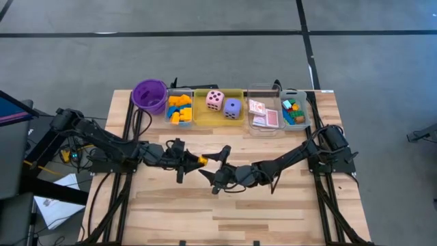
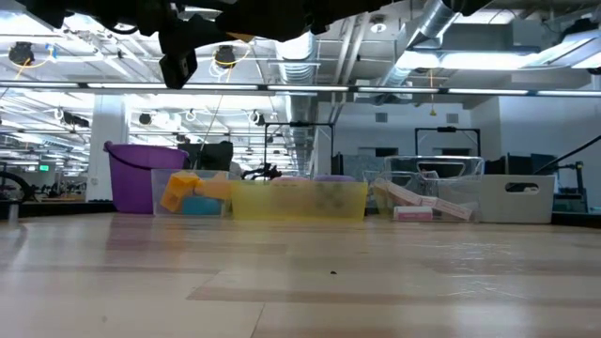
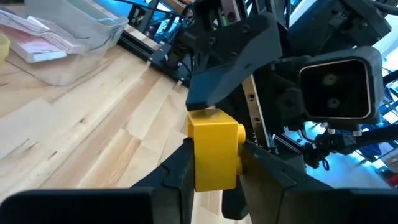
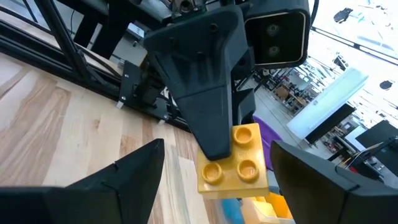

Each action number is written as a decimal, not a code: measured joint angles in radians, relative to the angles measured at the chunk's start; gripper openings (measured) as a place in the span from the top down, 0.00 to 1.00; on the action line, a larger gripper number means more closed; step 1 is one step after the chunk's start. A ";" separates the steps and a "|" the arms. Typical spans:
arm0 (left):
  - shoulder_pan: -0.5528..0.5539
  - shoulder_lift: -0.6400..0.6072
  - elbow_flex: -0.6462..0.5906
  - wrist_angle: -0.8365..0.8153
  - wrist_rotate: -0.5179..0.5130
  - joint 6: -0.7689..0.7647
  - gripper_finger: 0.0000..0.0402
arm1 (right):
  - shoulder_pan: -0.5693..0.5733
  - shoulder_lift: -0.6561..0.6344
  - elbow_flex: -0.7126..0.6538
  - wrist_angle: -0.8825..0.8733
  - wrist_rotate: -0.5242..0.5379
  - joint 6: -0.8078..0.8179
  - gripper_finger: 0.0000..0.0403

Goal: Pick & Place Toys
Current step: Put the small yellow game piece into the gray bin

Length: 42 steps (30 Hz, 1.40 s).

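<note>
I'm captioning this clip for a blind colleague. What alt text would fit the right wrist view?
A yellow block with round studs is pinched by the left gripper, whose dark fingers reach in from the far side. The right gripper stands open on either side of the block without touching it, above the wooden table.

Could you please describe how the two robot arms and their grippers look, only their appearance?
Both arms are dark, nearly black, jointed in several links, with black cables running along them. The left gripper and right gripper each have two matte black, wedge-shaped fingers. A boxy dark wrist camera housing with a pale-rimmed black front face and two small lenses sits above the fingers. I see no readable markings.
</note>
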 joint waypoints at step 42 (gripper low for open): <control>-0.002 -0.098 0.002 -0.030 0.177 0.140 0.68 | -0.014 0.000 0.001 -0.050 0.053 0.086 0.64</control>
